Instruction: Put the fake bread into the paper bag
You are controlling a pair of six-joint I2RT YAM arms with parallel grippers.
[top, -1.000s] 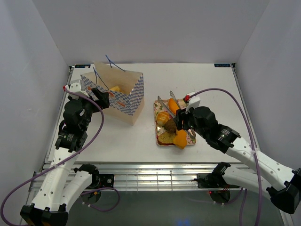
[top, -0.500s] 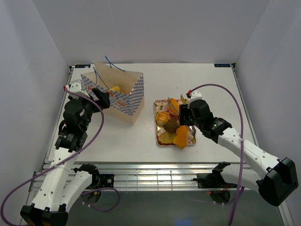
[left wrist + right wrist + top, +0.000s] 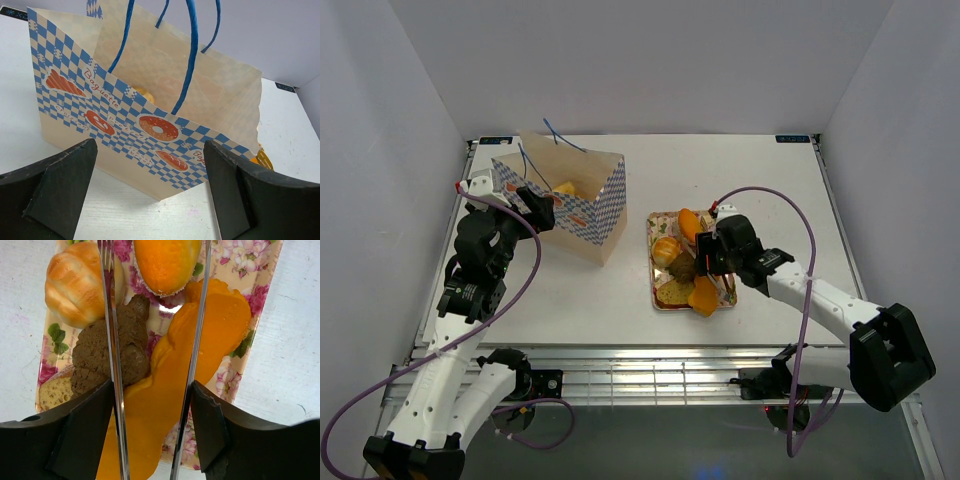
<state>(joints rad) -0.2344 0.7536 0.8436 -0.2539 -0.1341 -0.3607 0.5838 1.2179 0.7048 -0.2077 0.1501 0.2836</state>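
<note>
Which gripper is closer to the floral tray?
Right. The right gripper hovers directly over the floral tray, jaws apart above the bread pieces. The left gripper sits at the paper bag, well to the left of the tray.

Top view: fixed high, behind the arms, facing forward and down. It is distant and takes in the whole table.
Left wrist view: low and close, facing roughly level onto the checkered side of the bag.
Right wrist view: very close, facing straight down onto the tray.
Overlap: the top view shares the bag with the left wrist view and the tray with the right wrist view.
</note>
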